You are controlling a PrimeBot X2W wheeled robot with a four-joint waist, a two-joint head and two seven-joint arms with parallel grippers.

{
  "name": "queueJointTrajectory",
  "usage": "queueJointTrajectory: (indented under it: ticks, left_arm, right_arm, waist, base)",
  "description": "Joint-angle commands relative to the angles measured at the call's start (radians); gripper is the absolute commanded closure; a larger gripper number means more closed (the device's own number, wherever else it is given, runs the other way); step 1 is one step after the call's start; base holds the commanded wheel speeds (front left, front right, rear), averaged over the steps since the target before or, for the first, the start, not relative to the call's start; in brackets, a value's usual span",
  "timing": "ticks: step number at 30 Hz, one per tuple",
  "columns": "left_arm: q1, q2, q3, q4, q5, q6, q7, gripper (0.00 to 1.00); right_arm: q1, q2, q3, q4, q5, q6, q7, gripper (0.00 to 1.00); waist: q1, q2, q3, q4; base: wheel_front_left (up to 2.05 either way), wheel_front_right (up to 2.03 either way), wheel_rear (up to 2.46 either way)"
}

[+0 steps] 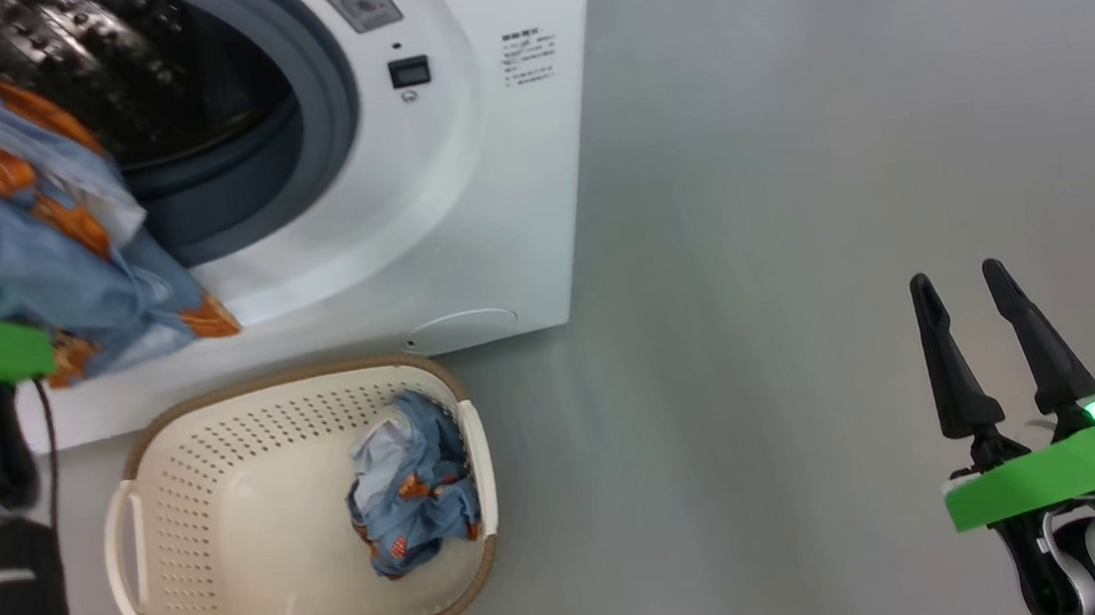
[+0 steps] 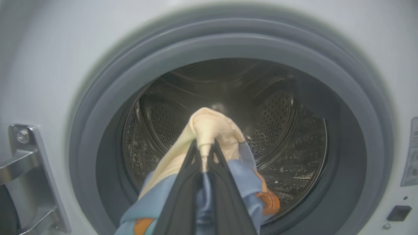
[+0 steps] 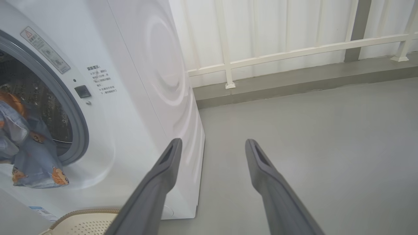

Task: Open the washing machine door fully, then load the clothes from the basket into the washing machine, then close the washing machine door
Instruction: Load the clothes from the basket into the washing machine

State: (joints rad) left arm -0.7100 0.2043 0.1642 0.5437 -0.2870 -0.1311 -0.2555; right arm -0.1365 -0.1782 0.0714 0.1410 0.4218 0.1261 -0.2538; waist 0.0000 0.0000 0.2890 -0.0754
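The left gripper (image 2: 205, 145) is shut tight on a bundle of clothes (image 2: 209, 125). The bundle is pinched by its cream part, and blue cloth with orange figures is hung down below the fingers. It is held right in front of the open round mouth of the washing machine (image 1: 497, 202). The steel drum (image 2: 287, 130) with its little holes is seen behind it, and the grey gasket (image 2: 352, 98) goes all round. Whether the cloth is touching the gasket cannot be told. The right gripper (image 1: 956, 275) is held well apart from the machine, over the grey floor (image 1: 796, 173). Its jaws are spread wide and nothing is held in them. A second bundle (image 1: 411, 481) lies in the basket (image 1: 232, 579), against the end toward the robot's right. The basket is set on the floor just in front of the machine. A long grey label (image 3: 45, 50) with a red warning triangle is stuck beside the mouth. Some lines of small print (image 3: 101, 80) are seen near a little dark square (image 3: 82, 91), but the words are too small to be read. A blue-edged label (image 3: 40, 210) low on the machine is partly cut off. A metal hinge (image 2: 29, 176) is fixed at one side of the mouth.
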Motion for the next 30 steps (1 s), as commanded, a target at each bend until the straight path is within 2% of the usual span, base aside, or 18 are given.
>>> queueJointTrajectory:
  ticks: [1,15,25,30]
  left_arm:
    - [-0.055,0.056,0.035,0.013,0.018,0.0,-0.006,1.0]
    - [-0.364,0.154,-0.004,0.417,0.086,0.003,-0.006,1.0]
    - [-0.496,0.215,-0.043,0.608,0.114,0.008,-0.006,1.0]
    - [-0.564,0.247,-0.069,0.644,0.135,0.012,-0.006,1.0]
  right_arm:
    - [-0.027,-0.004,0.024,-0.027,-0.007,0.005,-0.008,0.0]
    - [-0.09,0.041,0.05,-0.033,-0.009,0.005,-0.008,0.0]
    - [-0.106,0.049,0.066,-0.038,-0.006,0.005,-0.008,0.0]
    - [-0.112,0.051,0.074,-0.047,-0.006,0.005,-0.008,0.0]
  waist:
    - [0.0,0.0,0.045,-0.039]
    - [0.0,0.0,0.158,-0.128]
    - [0.0,0.0,0.205,-0.17]
    - [0.0,0.0,0.238,-0.189]
  base:
    - [0.0,0.0,0.0]
    - [0.0,0.0,0.0]
    - [0.0,0.0,0.0]
    - [0.0,0.0,0.0]
